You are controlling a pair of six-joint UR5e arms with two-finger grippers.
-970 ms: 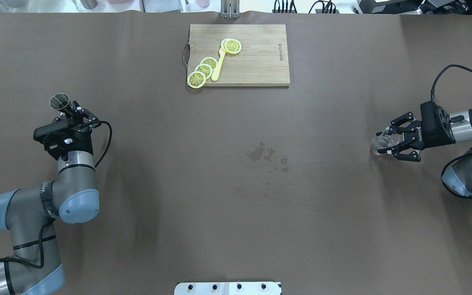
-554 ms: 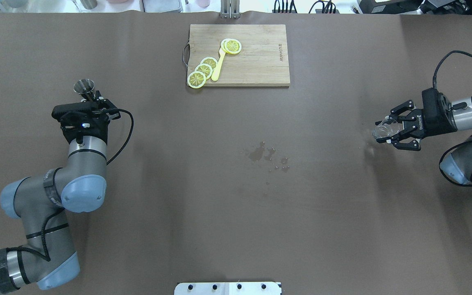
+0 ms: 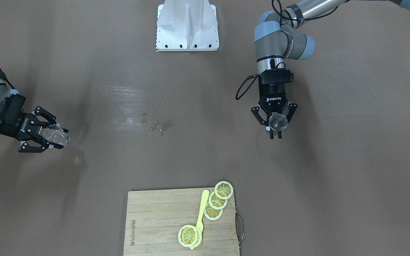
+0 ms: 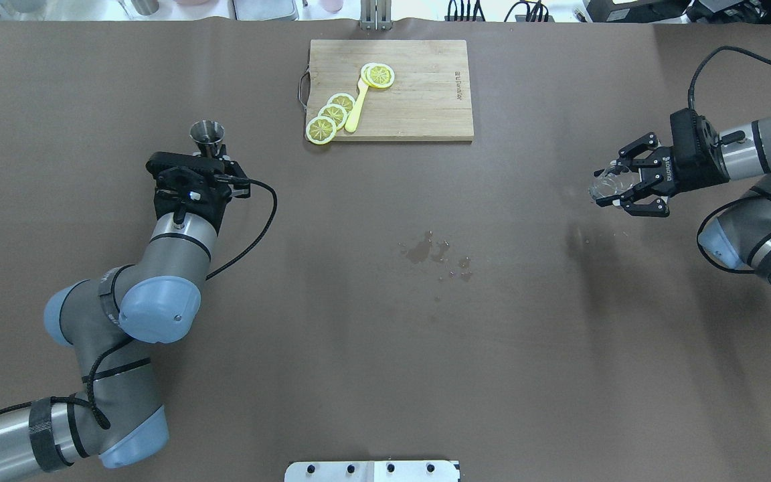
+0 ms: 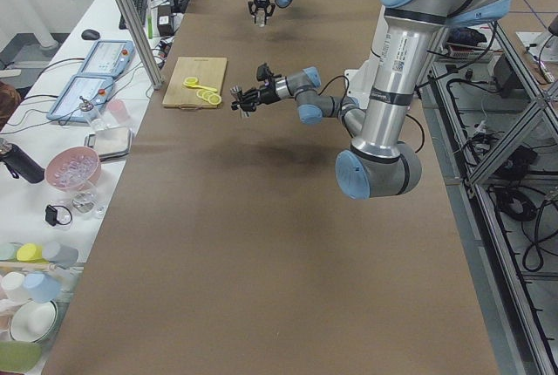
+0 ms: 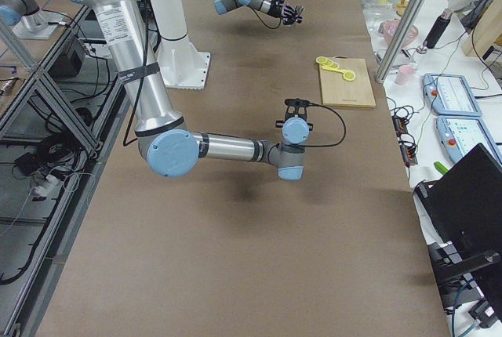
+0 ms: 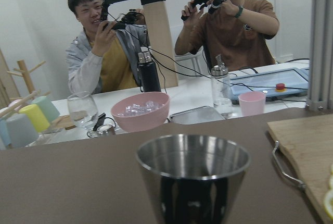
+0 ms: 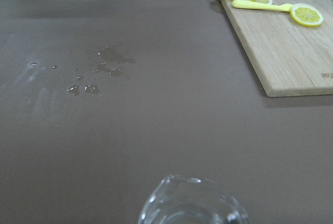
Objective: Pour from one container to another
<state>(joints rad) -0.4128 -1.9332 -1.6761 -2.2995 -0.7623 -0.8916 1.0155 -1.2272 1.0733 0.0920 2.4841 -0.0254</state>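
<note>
The steel jigger [image 4: 207, 136] stands upright in my left gripper [image 4: 209, 158], which is shut on its narrow waist, left of the table's middle. The front view shows the jigger [image 3: 278, 122] from above, held clear of the table by the left gripper [image 3: 275, 133]. In the left wrist view its upper cone [image 7: 192, 177] fills the lower centre, part of its inside showing. The clear glass cup [image 4: 604, 187] is held tilted in my right gripper [image 4: 618, 191], which is shut on it at the far right, mouth toward the table's middle. Its rim [image 8: 191, 204] shows in the right wrist view.
A wooden cutting board [image 4: 419, 100] with lemon slices [image 4: 332, 114] and a yellow utensil [image 4: 357, 107] lies at the far middle. A wet spill [image 4: 429, 253] marks the cloth between the arms. Operators sit behind a side table with bowls and bottles [image 7: 140, 109].
My left arm has carried the jigger to the right and farther from the robot, toward the cutting board. My right arm has moved the glass cup farther away and slightly inward.
</note>
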